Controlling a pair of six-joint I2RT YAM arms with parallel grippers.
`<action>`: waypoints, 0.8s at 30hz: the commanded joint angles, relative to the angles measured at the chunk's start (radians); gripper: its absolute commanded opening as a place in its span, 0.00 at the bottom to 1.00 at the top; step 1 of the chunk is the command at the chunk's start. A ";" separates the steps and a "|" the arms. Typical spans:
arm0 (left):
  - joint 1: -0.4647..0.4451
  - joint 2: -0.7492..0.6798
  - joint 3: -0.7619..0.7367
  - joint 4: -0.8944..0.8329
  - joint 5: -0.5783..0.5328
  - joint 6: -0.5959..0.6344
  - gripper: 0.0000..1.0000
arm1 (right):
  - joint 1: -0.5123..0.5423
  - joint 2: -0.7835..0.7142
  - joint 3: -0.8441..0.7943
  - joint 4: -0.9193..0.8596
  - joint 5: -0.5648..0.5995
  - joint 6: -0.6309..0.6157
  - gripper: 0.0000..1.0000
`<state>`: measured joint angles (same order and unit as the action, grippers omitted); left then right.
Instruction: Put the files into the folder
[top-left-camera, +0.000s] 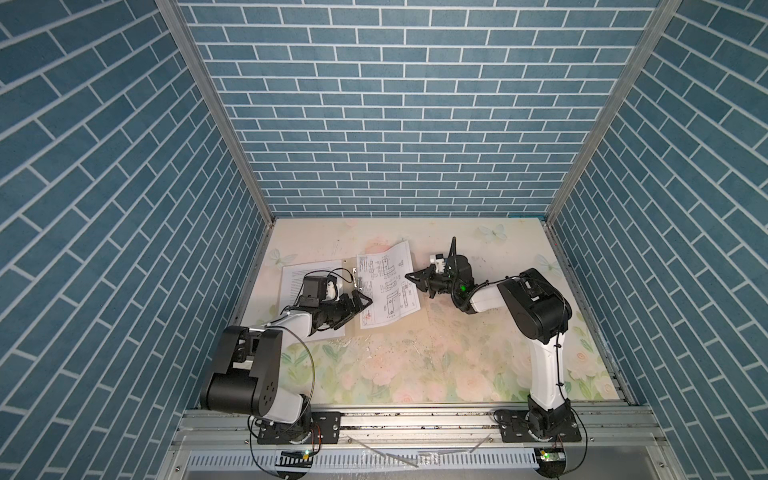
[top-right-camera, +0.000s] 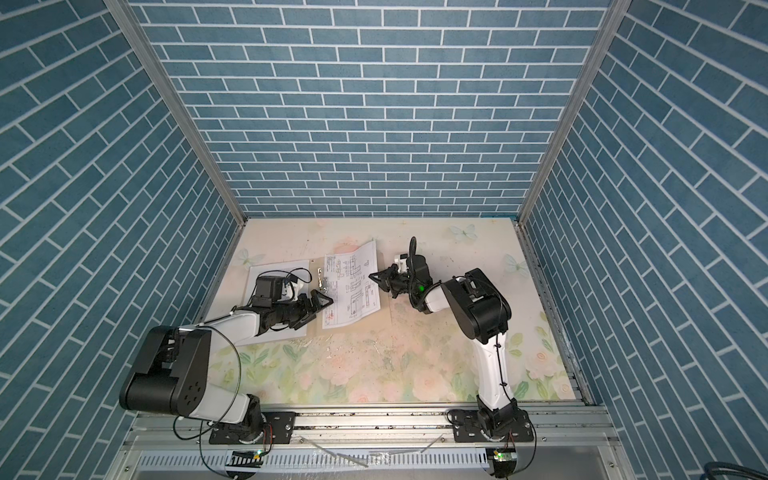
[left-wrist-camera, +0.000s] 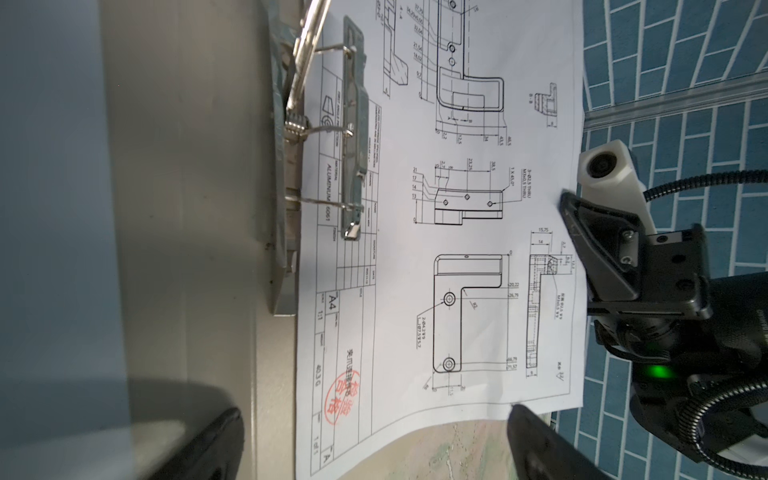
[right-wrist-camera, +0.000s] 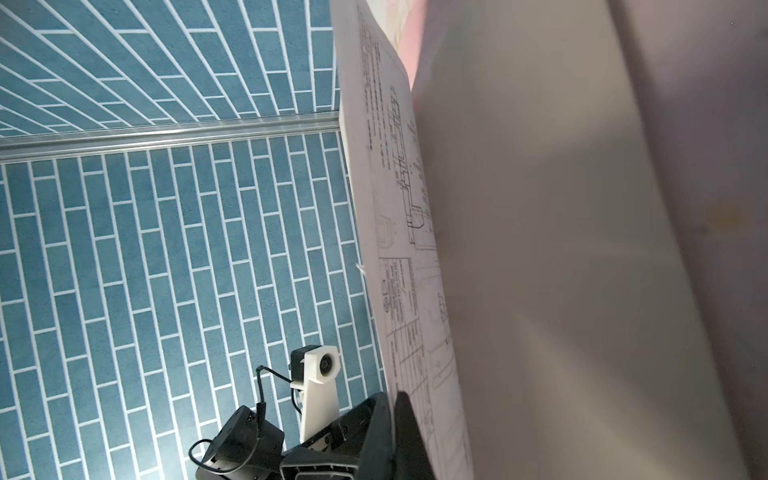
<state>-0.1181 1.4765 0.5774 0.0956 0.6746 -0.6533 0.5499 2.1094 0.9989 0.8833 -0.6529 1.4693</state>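
- White paper sheet printed with dense text paragraphs (top-left-camera: 293, 286) is seen lying flat on the left leaf of the opened beige-tan flat card folder (left-wrist-camera: 187, 249), so this file is judged already placed. Much of it is covered by the left arm.
- The left claw (top-left-camera: 360, 309) is held wide open and empty, low over the folder's middle, just beside the near inner corner of the second sheet. It is judged to be kept there ready to press or steady that sheet.
- A silver metal clip bar (left-wrist-camera: 353, 137) is fixed beside the folder's spine and lies across the second sheet's inner margin. Whether it is clamped down cannot be told.
- The white paper sheet printed with black technical line drawings (top-left-camera: 388, 291) is spread over the right leaf. It is skewed, with its far corner past the folder's edge, its outer side raised and its near edge bowed above the floral worktop (top-left-camera: 415, 374).
- The right claw (top-left-camera: 409, 276) is closed on that sheet's outer edge. The edge pinch is judged to be used so that the sheet can be swung square and lowered onto the leaf.
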 joint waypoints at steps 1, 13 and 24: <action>0.005 -0.008 -0.004 0.012 0.004 -0.002 1.00 | 0.007 -0.039 -0.045 0.047 0.015 0.023 0.00; 0.005 -0.012 -0.010 0.010 0.003 -0.002 1.00 | 0.011 -0.026 -0.057 0.067 0.032 0.043 0.00; 0.005 -0.025 0.005 -0.018 -0.010 0.004 1.00 | 0.010 -0.031 -0.086 0.046 0.036 0.032 0.14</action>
<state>-0.1181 1.4731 0.5770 0.0940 0.6724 -0.6586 0.5556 2.1094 0.9298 0.9131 -0.6197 1.4879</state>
